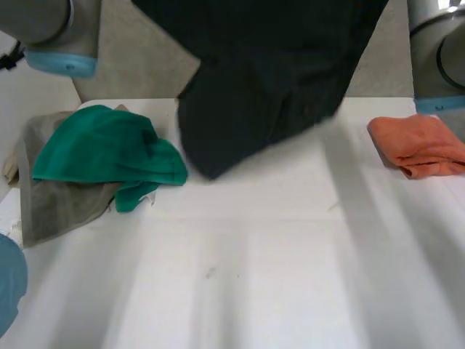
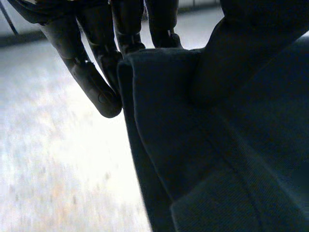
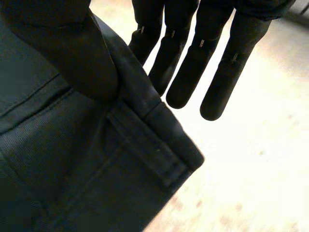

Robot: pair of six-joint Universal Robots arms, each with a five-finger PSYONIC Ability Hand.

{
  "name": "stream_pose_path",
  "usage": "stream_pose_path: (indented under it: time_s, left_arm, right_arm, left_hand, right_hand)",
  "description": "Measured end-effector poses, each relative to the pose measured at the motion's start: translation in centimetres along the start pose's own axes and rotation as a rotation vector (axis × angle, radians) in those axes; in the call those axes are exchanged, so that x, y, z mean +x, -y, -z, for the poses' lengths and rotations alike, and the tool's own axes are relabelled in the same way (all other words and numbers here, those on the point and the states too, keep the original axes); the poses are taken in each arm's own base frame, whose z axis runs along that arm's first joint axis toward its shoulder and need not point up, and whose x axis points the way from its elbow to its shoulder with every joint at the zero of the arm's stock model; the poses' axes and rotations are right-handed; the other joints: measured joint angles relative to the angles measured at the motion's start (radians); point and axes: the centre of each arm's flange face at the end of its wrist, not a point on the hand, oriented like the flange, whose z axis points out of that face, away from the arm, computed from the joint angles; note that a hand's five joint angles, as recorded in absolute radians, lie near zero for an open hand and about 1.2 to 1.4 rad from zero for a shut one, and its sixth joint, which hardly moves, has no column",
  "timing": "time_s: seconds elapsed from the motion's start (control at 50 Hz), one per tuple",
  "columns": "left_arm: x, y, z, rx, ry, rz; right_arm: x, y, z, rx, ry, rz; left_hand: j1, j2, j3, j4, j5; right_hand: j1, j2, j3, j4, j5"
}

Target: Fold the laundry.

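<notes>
A black garment (image 1: 269,80) with a waistband and a belt loop hangs in the air above the far middle of the white table (image 1: 254,276); its lowest fold ends just over the tabletop. My left hand (image 2: 96,72) pinches one upper edge of the garment (image 2: 217,145) between its fingers and thumb. My right hand (image 3: 193,72) holds the waistband of the garment (image 3: 72,159) near the belt loop, thumb pressed on the cloth against the fingers.
A green cloth (image 1: 102,153) lies on a grey cloth (image 1: 58,203) at the table's left. An orange cloth (image 1: 421,145) lies bunched at the right edge. The two arms (image 1: 58,36) (image 1: 436,51) reach up at either side.
</notes>
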Motion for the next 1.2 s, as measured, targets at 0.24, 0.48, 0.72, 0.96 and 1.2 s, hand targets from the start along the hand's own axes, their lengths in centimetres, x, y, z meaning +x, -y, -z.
stream_pose_path:
  time_s: [0.24,0.48,0.72,0.96,1.2]
  left_arm:
    - [2.5,-1.5,4.4,-0.198,-0.141,0.095]
    - [3.8,-10.3,19.2,-0.773,-0.195,0.032]
    - [6.4,-5.6,31.7,-1.396,-0.369,-0.087]
    - [9.3,2.4,37.3,-1.698,-0.646,-0.150]
    - [9.5,0.6,31.0,-1.449,-0.576,-0.184]
  right_arm:
    - [-1.0,0.6,4.1,-0.225,0.108,-0.106]
    - [-1.8,-7.2,18.9,-0.927,0.276,-0.110]
    - [-2.2,-4.1,26.7,-1.255,0.580,0.007]
    - [-0.7,3.2,29.8,-1.548,0.983,0.085]
    - [0.3,1.3,27.9,-1.475,0.848,0.082]
  left_hand:
    - [0.000,0.000,0.000,0.000,0.000]
    - [0.000,0.000,0.000,0.000,0.000]
    - [0.000,0.000,0.000,0.000,0.000]
    - [0.000,0.000,0.000,0.000,0.000]
    - [0.000,-0.023,-0.009,-0.026,-0.004]
  right_hand:
    - [0.000,0.000,0.000,0.000,0.022]
    - [0.000,0.000,0.000,0.000,0.022]
    - [0.000,0.000,0.003,0.000,0.025]
    - [0.000,0.008,0.003,0.000,0.035]
    - [0.008,0.008,0.003,0.000,0.035]
